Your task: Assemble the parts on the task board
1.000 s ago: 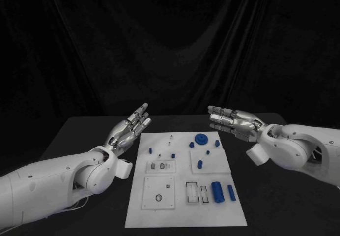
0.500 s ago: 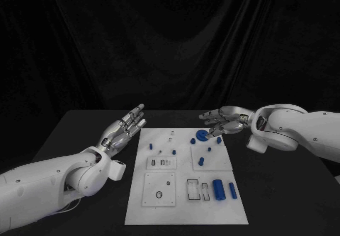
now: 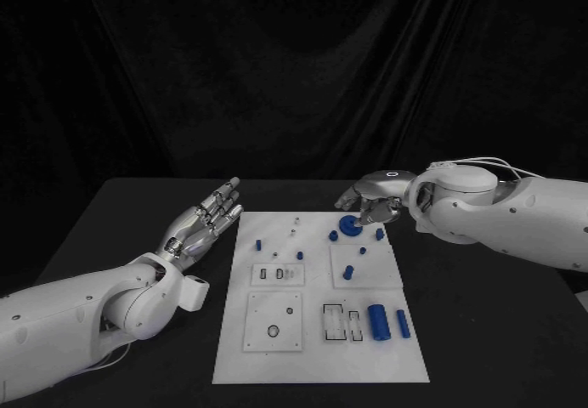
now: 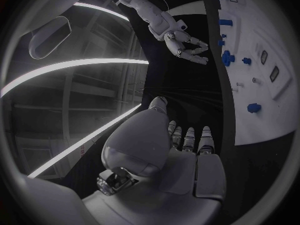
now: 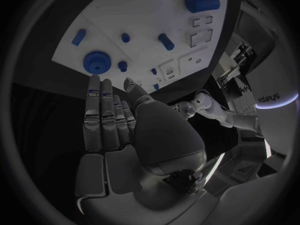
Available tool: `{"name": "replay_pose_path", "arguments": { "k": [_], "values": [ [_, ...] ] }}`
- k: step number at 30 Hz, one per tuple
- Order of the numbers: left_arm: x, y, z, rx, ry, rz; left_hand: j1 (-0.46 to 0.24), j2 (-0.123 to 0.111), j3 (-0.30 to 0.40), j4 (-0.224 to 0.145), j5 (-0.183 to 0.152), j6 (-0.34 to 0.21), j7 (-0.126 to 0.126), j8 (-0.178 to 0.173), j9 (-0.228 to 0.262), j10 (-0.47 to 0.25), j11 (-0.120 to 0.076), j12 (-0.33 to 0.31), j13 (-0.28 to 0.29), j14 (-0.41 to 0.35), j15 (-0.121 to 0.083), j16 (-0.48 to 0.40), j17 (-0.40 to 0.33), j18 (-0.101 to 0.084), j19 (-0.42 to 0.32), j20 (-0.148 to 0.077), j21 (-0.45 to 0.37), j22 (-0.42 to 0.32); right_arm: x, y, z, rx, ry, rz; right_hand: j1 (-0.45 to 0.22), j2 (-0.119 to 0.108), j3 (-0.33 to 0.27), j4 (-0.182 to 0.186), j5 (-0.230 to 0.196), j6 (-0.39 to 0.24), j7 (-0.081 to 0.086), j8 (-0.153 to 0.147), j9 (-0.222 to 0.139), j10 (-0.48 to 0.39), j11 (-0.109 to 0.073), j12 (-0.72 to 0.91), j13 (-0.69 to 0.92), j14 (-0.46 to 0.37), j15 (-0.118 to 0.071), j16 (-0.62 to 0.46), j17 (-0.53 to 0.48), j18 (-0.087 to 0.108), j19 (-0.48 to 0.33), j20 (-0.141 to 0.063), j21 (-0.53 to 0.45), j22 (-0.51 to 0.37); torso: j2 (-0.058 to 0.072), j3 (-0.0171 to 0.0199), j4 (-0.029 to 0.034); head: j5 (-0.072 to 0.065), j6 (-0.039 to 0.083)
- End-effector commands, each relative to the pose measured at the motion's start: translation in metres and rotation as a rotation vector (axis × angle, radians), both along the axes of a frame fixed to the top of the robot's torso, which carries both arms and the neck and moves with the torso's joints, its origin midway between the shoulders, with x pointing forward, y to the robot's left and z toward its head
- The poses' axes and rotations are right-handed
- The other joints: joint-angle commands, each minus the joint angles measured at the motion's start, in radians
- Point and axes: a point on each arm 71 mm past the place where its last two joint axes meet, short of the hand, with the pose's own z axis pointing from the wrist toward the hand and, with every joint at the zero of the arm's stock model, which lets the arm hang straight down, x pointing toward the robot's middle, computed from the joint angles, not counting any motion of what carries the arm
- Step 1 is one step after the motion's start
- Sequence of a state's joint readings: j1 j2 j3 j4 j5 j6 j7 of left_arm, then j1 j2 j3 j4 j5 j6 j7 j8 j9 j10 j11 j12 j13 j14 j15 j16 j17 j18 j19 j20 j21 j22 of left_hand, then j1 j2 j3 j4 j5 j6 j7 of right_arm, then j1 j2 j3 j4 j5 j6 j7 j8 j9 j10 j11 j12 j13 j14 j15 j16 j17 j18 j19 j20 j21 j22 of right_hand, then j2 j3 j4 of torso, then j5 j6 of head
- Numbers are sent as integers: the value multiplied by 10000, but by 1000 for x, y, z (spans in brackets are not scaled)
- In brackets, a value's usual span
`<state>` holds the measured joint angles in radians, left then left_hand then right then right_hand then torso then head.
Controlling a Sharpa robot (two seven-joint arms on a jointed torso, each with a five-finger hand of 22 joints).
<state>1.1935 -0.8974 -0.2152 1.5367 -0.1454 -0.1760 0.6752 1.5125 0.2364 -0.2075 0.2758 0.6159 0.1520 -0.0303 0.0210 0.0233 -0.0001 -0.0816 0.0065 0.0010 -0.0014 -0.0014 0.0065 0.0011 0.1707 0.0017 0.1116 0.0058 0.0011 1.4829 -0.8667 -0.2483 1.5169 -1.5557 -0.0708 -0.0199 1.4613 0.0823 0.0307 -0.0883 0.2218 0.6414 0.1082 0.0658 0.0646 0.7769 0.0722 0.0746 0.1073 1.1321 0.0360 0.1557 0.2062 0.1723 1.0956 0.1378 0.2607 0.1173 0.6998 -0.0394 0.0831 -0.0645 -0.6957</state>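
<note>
White rectangular task board (image 3: 321, 340) lies flat mid-table on the black table (image 3: 98, 229), long side running away from the robot. Small blue parts are scattered over it: a round blue gear-like disc (image 3: 349, 227) near the far right corner, short blue pegs around it, e.g. one at (image 3: 332, 235), one at (image 3: 363, 250), one at (image 3: 348, 273), another on the far left side (image 3: 258, 245). Two blue cylinders lie on their sides on the near right part: the fat one (image 3: 379, 323) and a thin one (image 3: 402, 323) just beside it. Empty rectangular slots (image 3: 333, 324) sit next to them, a ring-marked plate (image 3: 274, 322) near left.

Progress, as a judgement: barely started. The cylinders lie loose beside open slots, the pegs look unsorted, and nothing can clearly be called assembled. Whether the standing pegs are already seated is too small to tell. Nearly all of the work looks left.

Right hand (image 3: 372, 202) hovers over the far right corner, right above the blue disc, fingers curled down toward it but holding nothing; the right wrist view shows its fingers (image 5: 103, 120) straight and apart, the disc (image 5: 97, 63) beyond the tips, no contact. Likely first pick: the disc.

Left hand (image 3: 206, 223) is just off the board's far left edge, palm facing inward, fingers extended and spread, empty, above the table.
</note>
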Motion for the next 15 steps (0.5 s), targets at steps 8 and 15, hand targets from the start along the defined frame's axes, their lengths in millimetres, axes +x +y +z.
{"name": "replay_pose_path", "arguments": {
  "k": [8,15],
  "values": [
    [-1,0,8,-597,-878,-217,196,-4,133,-51,146,50,6,55,13,1,76,-65,-10,14,149,-65,-11,64,-17,176,-58,-11,7,5,3,-1118,-2791,737,-607,-302,146,455,-370,2079,-138,62,323,1629,-278,209,194,2561,-519,3609,2405,19,2045,-604,2692,1945,395,-159,463,-350,26],
    [0,0,7,-581,-848,-239,231,2,176,-73,170,63,-9,58,15,1,54,-65,-10,14,186,-65,-11,65,-17,222,-58,-11,8,3,-5,-830,-3181,745,-1045,-799,263,1073,-620,2436,-131,-8,455,2210,-204,234,199,2388,-683,6774,4303,-504,2193,-695,7275,7159,528,-243,567,-435,91]
  ]
}}
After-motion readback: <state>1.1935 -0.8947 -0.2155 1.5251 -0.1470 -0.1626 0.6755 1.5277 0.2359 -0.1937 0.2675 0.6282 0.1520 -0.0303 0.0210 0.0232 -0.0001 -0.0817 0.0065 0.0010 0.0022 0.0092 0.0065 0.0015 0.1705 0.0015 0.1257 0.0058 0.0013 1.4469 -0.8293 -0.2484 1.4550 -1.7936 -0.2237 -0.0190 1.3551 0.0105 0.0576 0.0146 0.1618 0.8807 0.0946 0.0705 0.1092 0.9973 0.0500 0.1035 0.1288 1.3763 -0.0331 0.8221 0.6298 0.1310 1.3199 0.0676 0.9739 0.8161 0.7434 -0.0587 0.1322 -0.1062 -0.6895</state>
